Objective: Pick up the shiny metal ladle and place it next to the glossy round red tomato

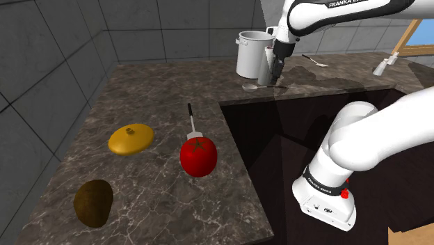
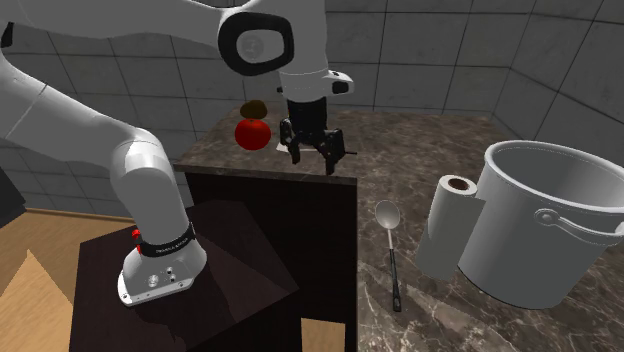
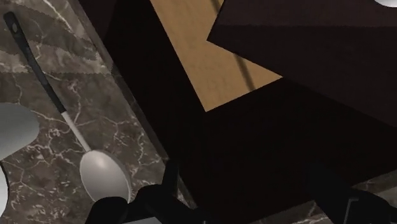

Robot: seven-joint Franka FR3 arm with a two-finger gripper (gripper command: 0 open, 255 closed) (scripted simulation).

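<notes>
The ladle (image 2: 391,250) lies flat on the dark marble counter (image 1: 160,90), with a pale metal bowl (image 3: 104,179) and a black handle. Its bowl (image 1: 250,88) rests near the counter's edge, in front of the pot. My gripper (image 2: 313,160) hangs open and holds nothing, above the counter's edge and to the second exterior view's left of the ladle. In the wrist view the gripper (image 3: 248,198) has the ladle off to the side of one finger (image 3: 167,191). The red tomato (image 1: 198,156) sits far off down the counter, and shows small behind the arm as the tomato (image 2: 252,133).
A large grey pot (image 2: 545,220) and a paper roll (image 2: 450,212) stand close by the ladle. Near the tomato lie a black-handled utensil (image 1: 191,120), a yellow domed object (image 1: 131,138) and a brown potato (image 1: 93,202). A dark box (image 1: 278,146) fills the recess beside the counter.
</notes>
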